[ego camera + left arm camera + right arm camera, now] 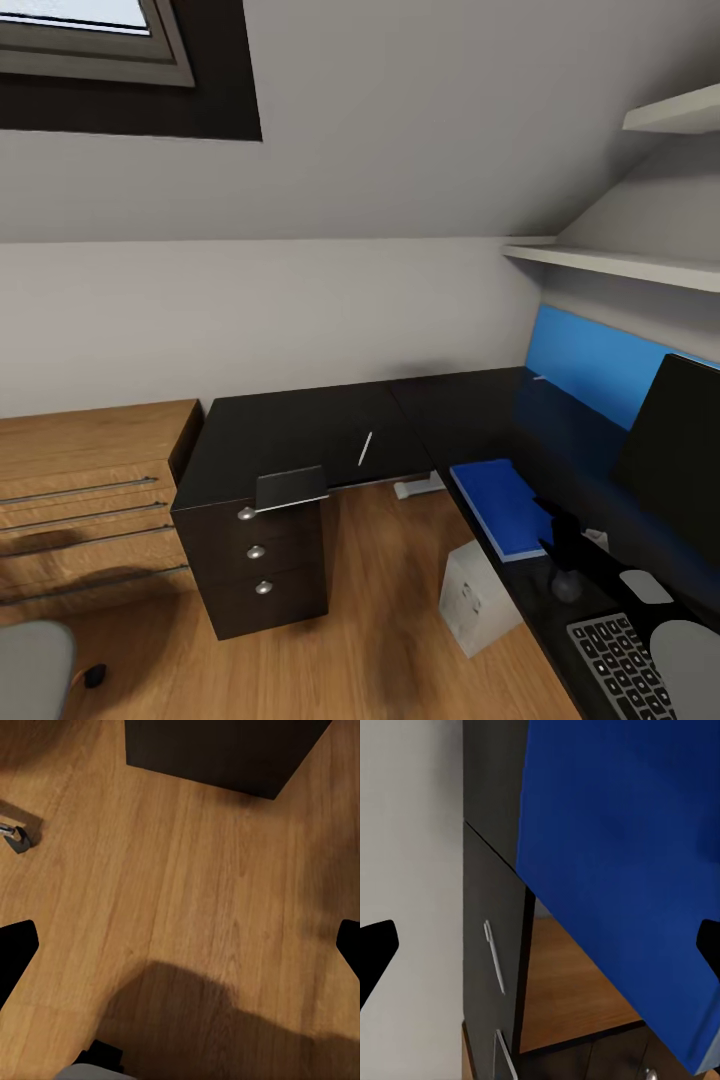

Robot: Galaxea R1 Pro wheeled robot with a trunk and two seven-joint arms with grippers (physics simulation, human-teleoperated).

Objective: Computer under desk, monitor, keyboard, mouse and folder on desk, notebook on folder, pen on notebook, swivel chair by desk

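The black L-shaped desk (300,425) carries the greyish notebook (292,488) at its near corner and the pale pen (365,448) beside it. On the right wing lie the blue folder (503,505), a small dark mouse (567,586), the keyboard (618,662) and the monitor (675,450). The silver computer (478,598) stands on the floor under the desk. A part of the grey swivel chair (30,668) shows at lower left. My right gripper (540,945) hangs open above the folder (615,847), with the pen (495,956) beyond. My left gripper (180,945) is open over bare floor.
A black drawer unit (262,565) closes the desk's left end, seen also as the dark drawer unit (225,750). Low wooden drawers (80,490) stand left of it. White shelves (620,262) jut out above the monitor. A chrome chair leg (15,836) lies near the left gripper.
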